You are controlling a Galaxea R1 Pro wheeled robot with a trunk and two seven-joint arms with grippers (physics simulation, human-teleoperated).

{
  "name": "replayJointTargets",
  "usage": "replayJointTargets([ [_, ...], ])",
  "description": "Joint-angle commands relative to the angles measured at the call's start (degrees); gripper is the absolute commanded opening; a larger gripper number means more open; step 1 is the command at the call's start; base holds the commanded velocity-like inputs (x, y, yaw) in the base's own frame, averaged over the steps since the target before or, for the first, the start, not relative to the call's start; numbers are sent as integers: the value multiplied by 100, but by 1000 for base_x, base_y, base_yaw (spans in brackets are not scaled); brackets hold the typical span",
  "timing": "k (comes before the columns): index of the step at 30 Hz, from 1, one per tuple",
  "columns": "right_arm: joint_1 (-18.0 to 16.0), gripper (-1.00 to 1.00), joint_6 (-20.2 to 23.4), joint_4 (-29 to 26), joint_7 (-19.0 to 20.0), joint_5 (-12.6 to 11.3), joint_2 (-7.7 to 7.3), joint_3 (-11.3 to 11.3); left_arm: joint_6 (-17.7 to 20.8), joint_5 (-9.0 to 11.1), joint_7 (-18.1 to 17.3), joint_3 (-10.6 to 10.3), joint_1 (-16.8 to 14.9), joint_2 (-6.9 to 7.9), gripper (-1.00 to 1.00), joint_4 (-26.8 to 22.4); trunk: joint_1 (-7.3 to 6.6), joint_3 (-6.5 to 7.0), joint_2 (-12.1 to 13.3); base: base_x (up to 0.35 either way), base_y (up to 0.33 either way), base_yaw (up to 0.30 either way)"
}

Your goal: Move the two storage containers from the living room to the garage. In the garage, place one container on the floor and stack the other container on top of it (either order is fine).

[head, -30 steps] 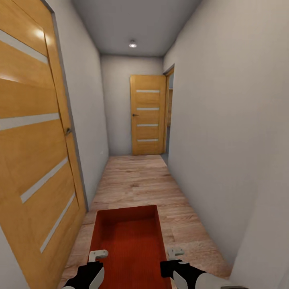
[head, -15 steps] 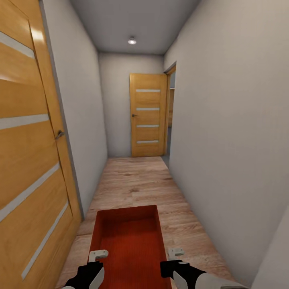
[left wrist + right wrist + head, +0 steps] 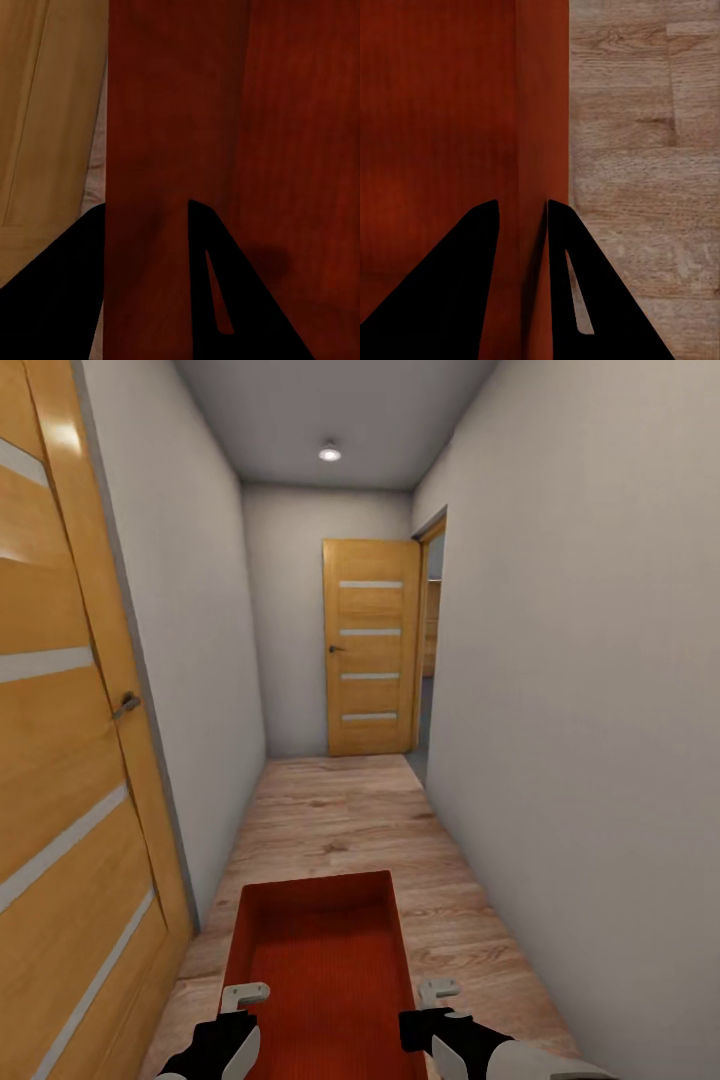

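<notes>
I am in a narrow hallway carrying one orange-red storage container, lidless, with ribbed walls, held low in front of me between both arms. My left gripper is shut on its left wall, one dark finger on each side of the wall. On the opposite side my right gripper is shut on the right wall in the same way. The container hangs above the light wood-plank flooring, level and lengthwise along the corridor.
White walls close in on both sides. A wooden door with pale stripes stands close at the left. Another such door closes the corridor's far end, and beside it an open doorway leads off to the right.
The view has advanced along the hallway: the left door has slid further out of frame and the far door looms slightly larger. Both grippers and the container keep their positions relative to me.
</notes>
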Motion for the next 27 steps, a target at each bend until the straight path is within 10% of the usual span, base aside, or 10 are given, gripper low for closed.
replayJointTargets([
  [1, -12, -100, 11, -392, 85, 85, 2, -90, -3, 261, -150, -119, 4, 8, -100, 5, 3, -7, -4, 343, 85, 0],
  [27, -12, -100, 11, -392, 85, 85, 2, -90, -3, 261, -150, -119, 4, 8, -100, 5, 3, -7, -4, 343, 83, 0],
])
